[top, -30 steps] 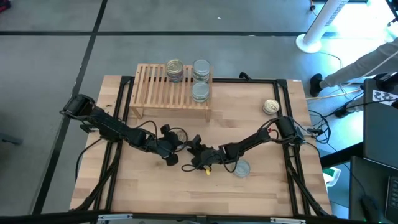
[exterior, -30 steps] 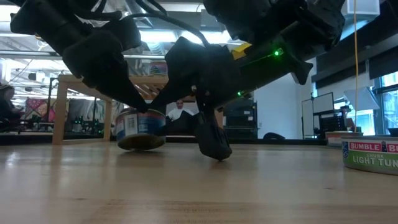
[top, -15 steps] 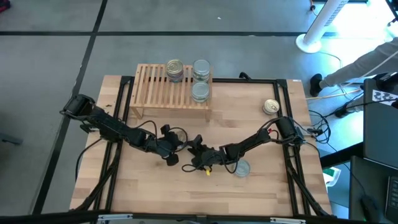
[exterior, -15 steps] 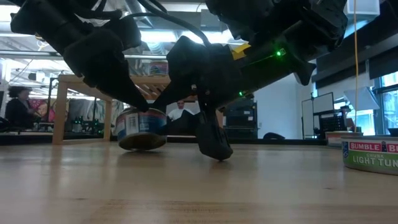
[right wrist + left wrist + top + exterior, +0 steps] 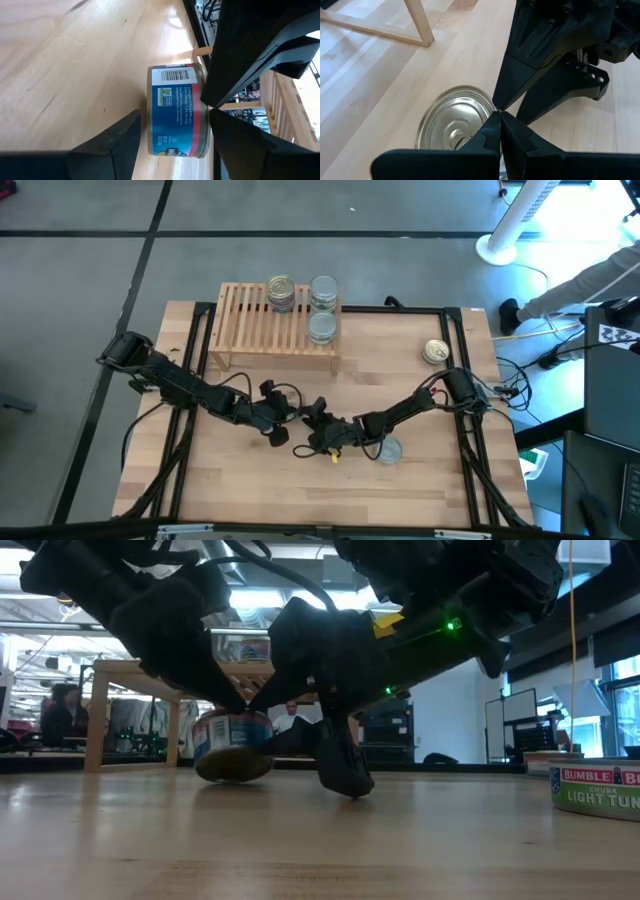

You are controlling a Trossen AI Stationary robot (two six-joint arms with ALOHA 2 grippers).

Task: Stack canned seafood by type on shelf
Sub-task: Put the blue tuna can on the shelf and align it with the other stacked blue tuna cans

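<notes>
Blue-labelled can [image 5: 232, 743] hangs slightly tipped above the desk [image 5: 300, 490], in front of the shelf [image 5: 268, 325]. The left end effector [image 5: 281, 408] holds its rim, clenched on the shelf-ward side, while the right end effector [image 5: 312, 418] straddles it, fingers [image 5: 115, 140] released, apparently nearer for the grasp.
</notes>
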